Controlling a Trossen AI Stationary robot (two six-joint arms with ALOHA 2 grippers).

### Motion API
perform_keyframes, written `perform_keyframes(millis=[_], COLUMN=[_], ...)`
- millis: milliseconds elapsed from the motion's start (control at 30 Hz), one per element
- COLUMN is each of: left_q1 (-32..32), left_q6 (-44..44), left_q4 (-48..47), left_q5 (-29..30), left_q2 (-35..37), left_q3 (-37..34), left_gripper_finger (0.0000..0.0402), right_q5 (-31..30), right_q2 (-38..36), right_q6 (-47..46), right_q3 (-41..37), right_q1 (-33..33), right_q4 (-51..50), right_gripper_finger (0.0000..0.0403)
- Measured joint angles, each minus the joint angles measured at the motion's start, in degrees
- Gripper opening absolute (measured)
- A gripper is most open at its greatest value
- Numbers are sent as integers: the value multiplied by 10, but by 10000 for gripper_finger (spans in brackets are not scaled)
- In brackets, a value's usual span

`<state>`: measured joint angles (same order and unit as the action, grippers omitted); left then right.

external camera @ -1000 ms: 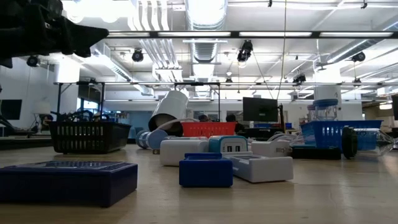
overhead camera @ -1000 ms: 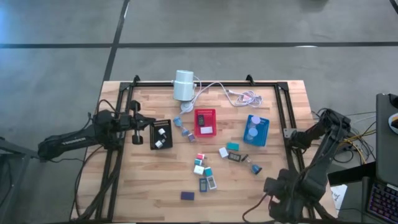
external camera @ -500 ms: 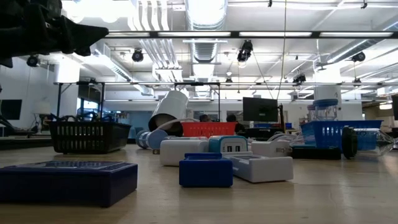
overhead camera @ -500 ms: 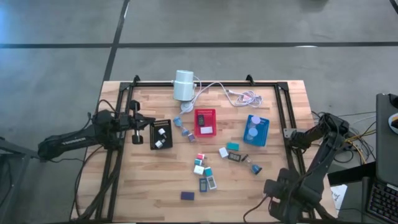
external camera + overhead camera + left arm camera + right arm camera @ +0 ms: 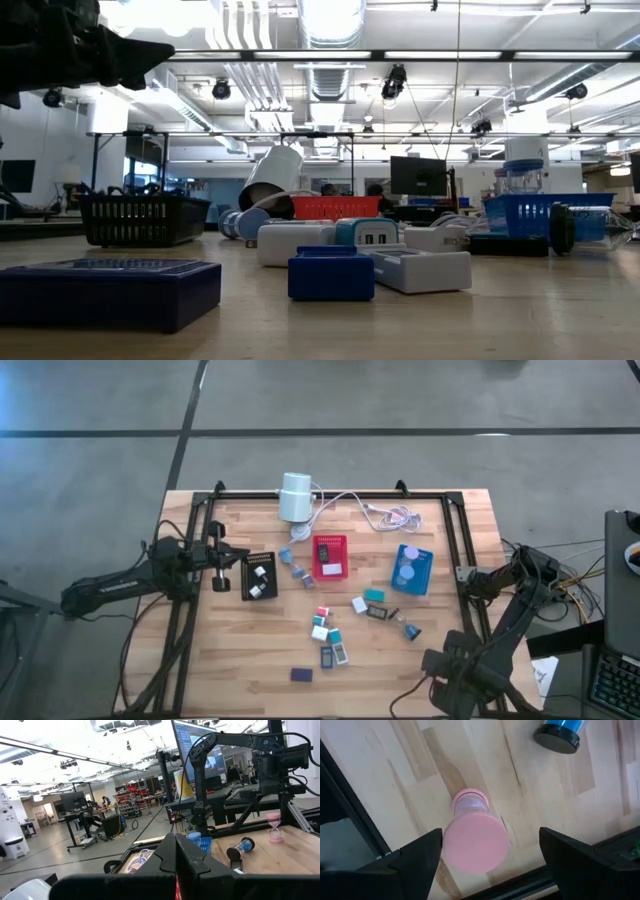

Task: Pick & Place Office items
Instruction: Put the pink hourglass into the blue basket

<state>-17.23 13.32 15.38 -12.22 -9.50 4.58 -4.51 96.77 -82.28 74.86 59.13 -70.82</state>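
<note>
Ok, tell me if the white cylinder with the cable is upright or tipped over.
Tipped. The white cylinder leans at a slant in the low view, one end raised off the wooden table.

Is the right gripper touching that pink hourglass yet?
Apart. The right wrist view shows the pink hourglass standing between the open right gripper's fingers, with bare wood visible on both sides.

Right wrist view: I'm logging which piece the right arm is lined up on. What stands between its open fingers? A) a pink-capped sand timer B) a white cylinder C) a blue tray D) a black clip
A: a pink-capped sand timer stands on the wood between the right gripper's wide-open fingers, untouched by either.
</note>
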Motion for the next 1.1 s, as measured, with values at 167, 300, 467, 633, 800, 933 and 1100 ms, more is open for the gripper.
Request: perform_keyframes(millis=[167,300,467,633,800,933,1100], left_q1=[0,0,0,0,0,0,0], left_q6=[0,-6,-23,-31,-31,-31,-31], left_q4=[0,-2,-8,-9,-9,-9,-9], left_q5=[0,0,-1,-2,-2,-2,-2], left_q2=[0,0,0,0,0,0,0], left_q3=[0,-1,-1,-1,-1,-1,-1], left_gripper_finger=[0,0,0,0,0,0,0], right_q5=[0,0,14,30,4,0,2], right_q2=[0,0,0,-6,-10,-11,-11], right_q6=[4,14,14,12,13,15,15], right_q3=[-1,-3,-22,-51,-53,-52,-52], right_q1=[0,0,0,0,0,0,0], right_q4=[11,14,32,72,72,74,89], right_gripper_finger=[327,326,326,326,326,324,290])
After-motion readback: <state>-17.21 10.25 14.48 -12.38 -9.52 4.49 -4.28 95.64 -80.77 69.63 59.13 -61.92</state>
